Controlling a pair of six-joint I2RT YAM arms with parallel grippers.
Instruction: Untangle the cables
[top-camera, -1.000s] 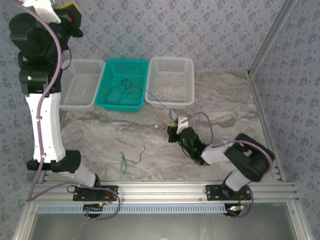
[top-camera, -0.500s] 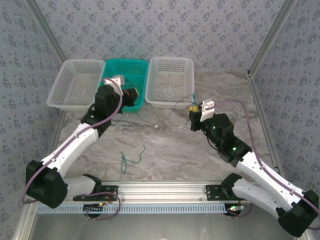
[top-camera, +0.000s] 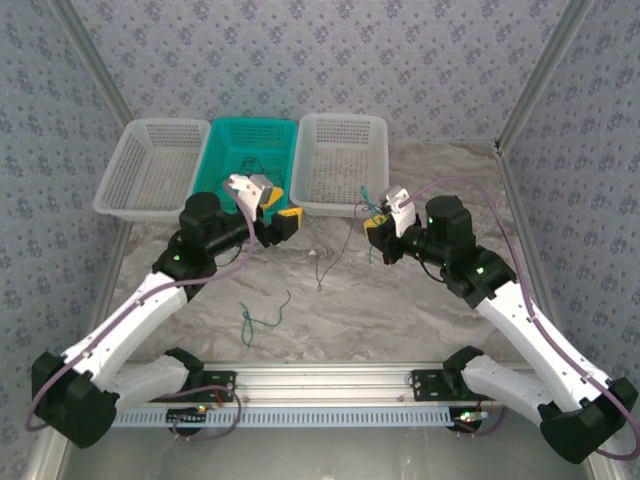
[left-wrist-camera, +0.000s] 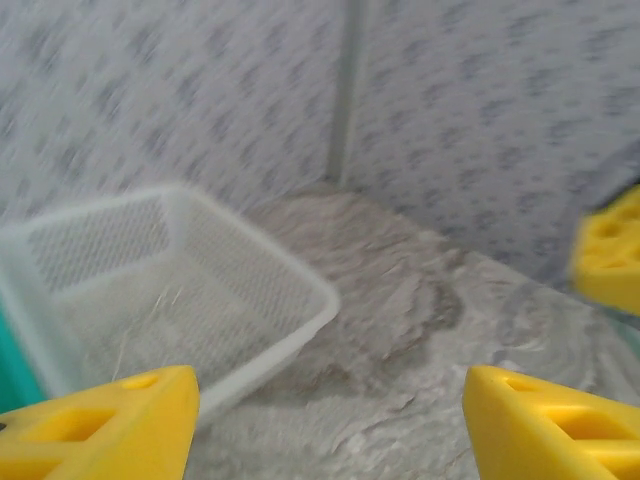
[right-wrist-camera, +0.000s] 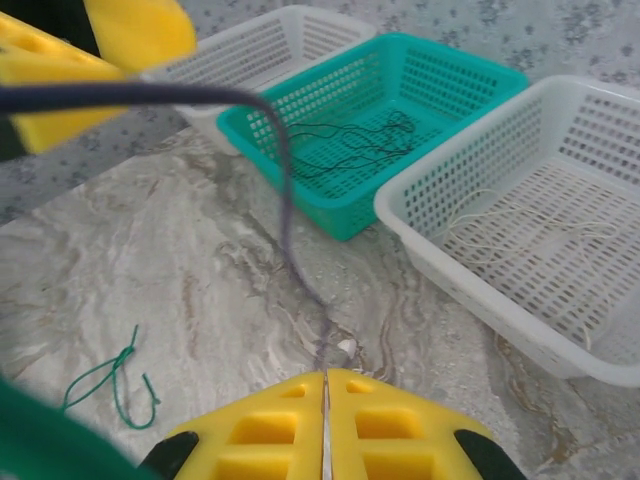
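Separating step: holding 1 green and 1 dark cable clear of the tangle.

Leaves the tangle (top-camera: 245, 178) in the teal basket (top-camera: 205, 185) and 1 green cable (top-camera: 262, 320) loose on the table (top-camera: 420, 310). Spreads the left gripper (top-camera: 279, 208) wide, empty. Pinches the green and dark cables (right-wrist-camera: 285, 205) in the right gripper (top-camera: 371, 226), clamped tight, tail trailing to the marble. Next, likely: take the dark cable over with the left gripper.

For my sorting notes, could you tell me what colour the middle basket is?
Teal-green; the middle perforated plastic basket shows best in the right wrist view.
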